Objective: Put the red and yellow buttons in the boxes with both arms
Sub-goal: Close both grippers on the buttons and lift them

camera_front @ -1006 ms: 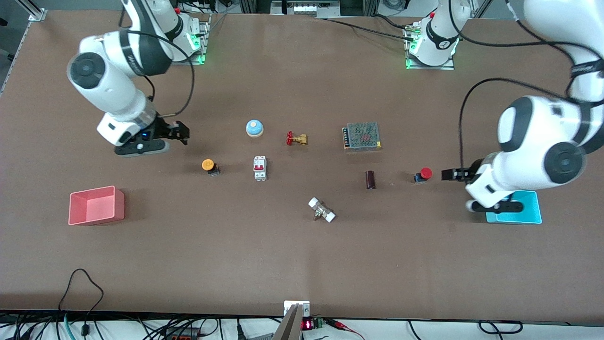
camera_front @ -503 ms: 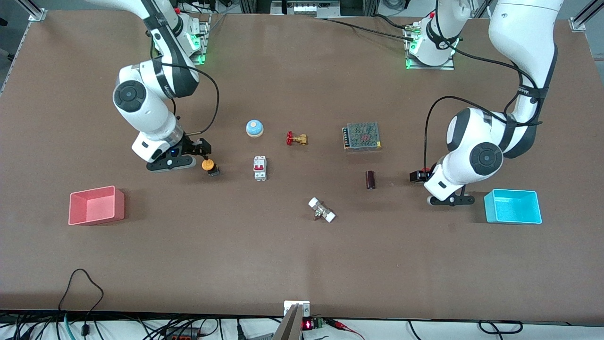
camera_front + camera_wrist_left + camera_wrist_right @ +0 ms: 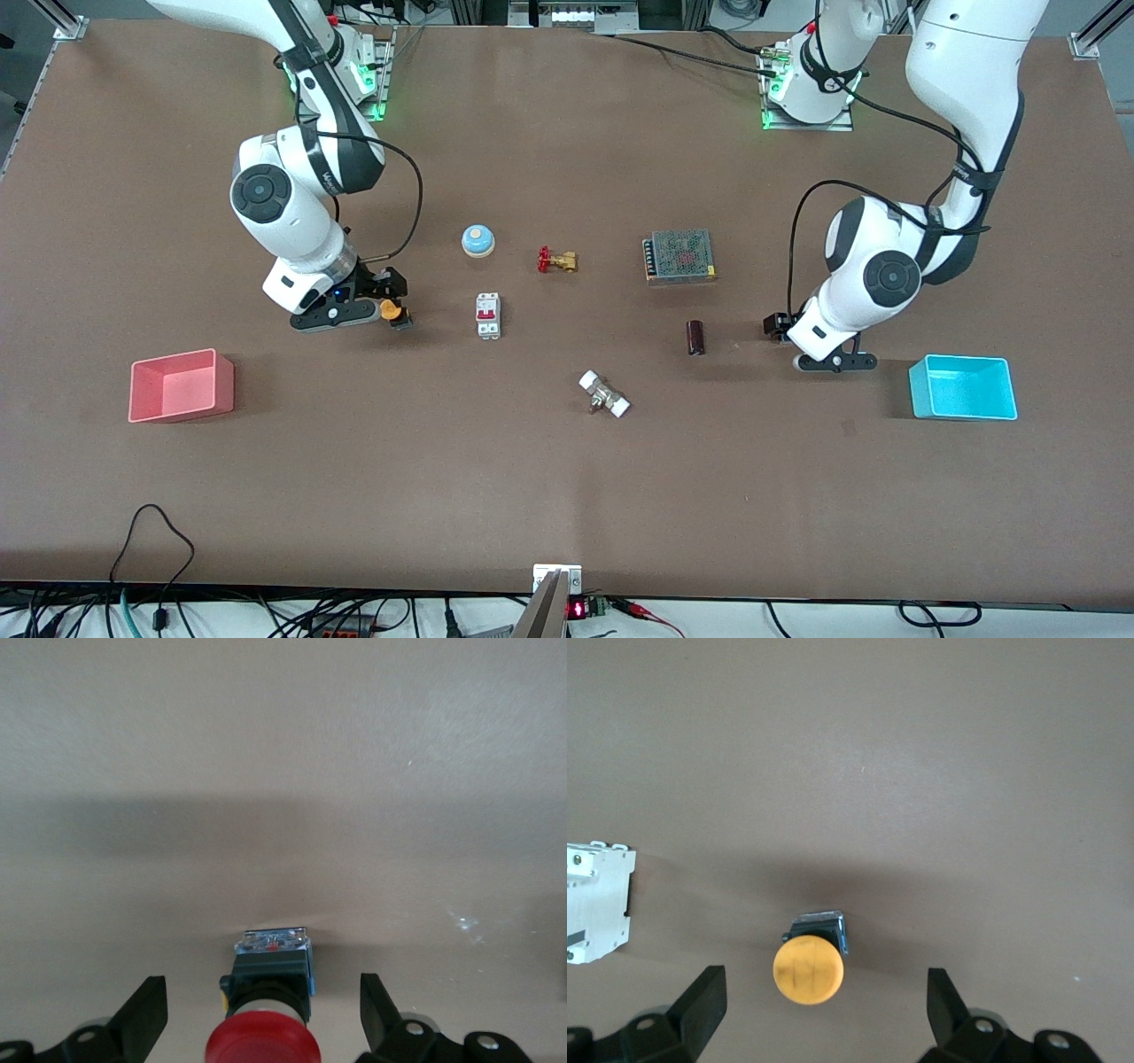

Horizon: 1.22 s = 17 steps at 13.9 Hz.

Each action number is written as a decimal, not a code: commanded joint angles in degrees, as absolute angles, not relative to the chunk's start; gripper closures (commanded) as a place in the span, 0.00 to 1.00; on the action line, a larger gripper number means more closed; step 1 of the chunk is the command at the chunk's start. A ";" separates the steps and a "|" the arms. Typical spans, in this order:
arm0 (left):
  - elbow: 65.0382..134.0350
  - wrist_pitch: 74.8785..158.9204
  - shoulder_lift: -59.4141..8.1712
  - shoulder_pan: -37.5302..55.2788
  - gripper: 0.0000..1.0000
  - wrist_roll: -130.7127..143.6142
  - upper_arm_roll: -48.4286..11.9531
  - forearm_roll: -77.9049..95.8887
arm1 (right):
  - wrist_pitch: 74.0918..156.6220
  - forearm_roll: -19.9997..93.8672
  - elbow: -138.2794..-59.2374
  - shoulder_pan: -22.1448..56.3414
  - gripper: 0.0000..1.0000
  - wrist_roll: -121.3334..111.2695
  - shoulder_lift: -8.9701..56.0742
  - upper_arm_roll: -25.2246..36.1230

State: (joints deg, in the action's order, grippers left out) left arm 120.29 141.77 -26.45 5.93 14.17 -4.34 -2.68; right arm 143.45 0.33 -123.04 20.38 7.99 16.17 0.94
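Your right gripper is still well above the yellow button, fingers spread wide and not touching it. The button stands on the table, beside the white circuit breaker and toward the right arm's end. The pink box lies nearer the front camera than that button, well apart from it.

Your left gripper is down at the red button, fingers parted around it; in the front view the arm seems to hide the button. The cyan box rests near that gripper, toward the left arm's end of the table.
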 commanded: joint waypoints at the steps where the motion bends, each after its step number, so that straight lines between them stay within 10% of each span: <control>1: 123.49 144.23 -24.26 5.71 0.37 15.03 -4.31 -3.96 | 145.28 0.35 -122.17 21.36 0.00 7.47 18.54 1.41; 5: 122.26 143.53 -24.00 5.63 0.74 14.77 -4.31 -3.96 | 148.00 0.35 -122.25 21.27 0.00 7.29 20.30 1.32; 12: 101.45 121.05 -24.17 3.61 0.75 4.41 0.43 -4.48 | 149.50 0.35 -122.43 20.92 0.00 7.91 23.02 0.09; 17: 99.49 121.63 -24.17 0.81 0.74 -1.13 6.76 -15.90 | 149.59 0.35 -122.43 20.83 0.10 7.82 23.82 -0.53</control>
State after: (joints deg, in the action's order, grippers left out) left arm 100.24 121.11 -23.57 2.76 1.83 5.13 -13.33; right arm 149.18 0.33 -122.96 21.02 7.99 23.11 0.14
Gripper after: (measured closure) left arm 0.581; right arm 0.035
